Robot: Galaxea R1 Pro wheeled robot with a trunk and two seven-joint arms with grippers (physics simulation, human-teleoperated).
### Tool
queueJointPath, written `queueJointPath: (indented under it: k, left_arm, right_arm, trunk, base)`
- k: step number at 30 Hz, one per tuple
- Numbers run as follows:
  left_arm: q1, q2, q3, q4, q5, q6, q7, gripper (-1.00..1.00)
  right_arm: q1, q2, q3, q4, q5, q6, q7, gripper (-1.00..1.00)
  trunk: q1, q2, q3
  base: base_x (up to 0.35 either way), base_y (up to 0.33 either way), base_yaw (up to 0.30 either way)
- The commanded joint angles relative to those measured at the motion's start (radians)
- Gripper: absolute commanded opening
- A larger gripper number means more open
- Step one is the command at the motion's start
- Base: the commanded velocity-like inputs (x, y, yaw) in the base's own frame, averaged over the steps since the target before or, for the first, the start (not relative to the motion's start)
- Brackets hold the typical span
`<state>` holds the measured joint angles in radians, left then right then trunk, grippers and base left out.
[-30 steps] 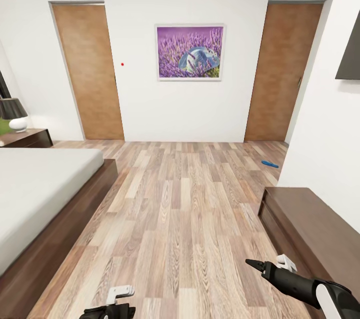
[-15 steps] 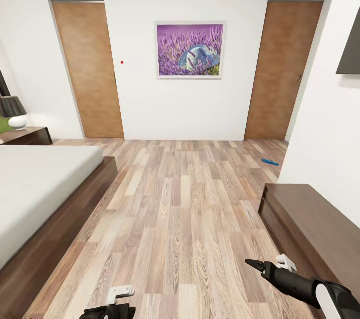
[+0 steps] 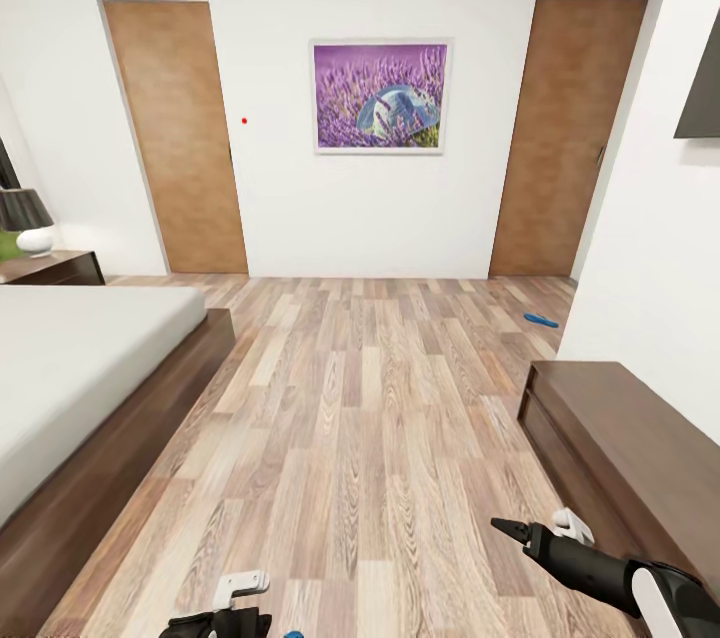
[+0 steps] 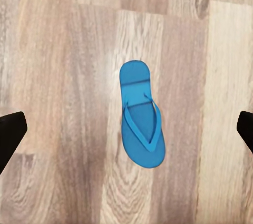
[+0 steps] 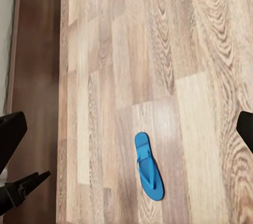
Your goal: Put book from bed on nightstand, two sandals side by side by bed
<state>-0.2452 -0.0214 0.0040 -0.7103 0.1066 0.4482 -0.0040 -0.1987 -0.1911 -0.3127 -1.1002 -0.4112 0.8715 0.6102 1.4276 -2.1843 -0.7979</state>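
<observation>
My left pincer (image 4: 126, 129) hangs spread wide above the plank floor (image 3: 370, 418), one blue sandal (image 4: 141, 123) lying flat directly beneath it, untouched. My right pincer (image 3: 512, 530) reaches forward beside the dark bench (image 3: 640, 448), fingers parted, empty. The second sandal (image 3: 541, 321) lies far ahead; the bed (image 3: 80, 368) stands left.

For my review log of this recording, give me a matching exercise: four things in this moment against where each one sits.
Things:
1. bright blue flat sandal
2. second blue sandal
3. dark-shaded table lamp
4. purple flower picture

Places:
A. on the dark-brown nightstand
B. on the wall between two wooden doors
C. floor near the right door
D. floor under the left tool

Pairs: 1-D, 2-C, 3-A, 4-B
</observation>
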Motion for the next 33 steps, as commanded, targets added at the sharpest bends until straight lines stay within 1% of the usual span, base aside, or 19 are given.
queueJointPath:
  k: [1,33]
  left_arm:
    - [0.0,0.0,0.0,-0.001,0.01,0.006,0.001,1.0]
    - [0.0,0.0,0.0,-0.001,0.01,0.005,0.001,1.0]
  right_arm:
    - [-0.001,0.0,-0.002,0.0,0.0,0.006,0.003,1.0]
    - [-0.001,0.0,-0.002,0.0,0.0,0.006,0.003,1.0]
  trunk:
    - [0.004,-0.008,-0.004]
    - [0.126,-0.232,-0.105]
  base:
    - [0.0,0.0,0.0]
    - [0.0,0.0,0.0]
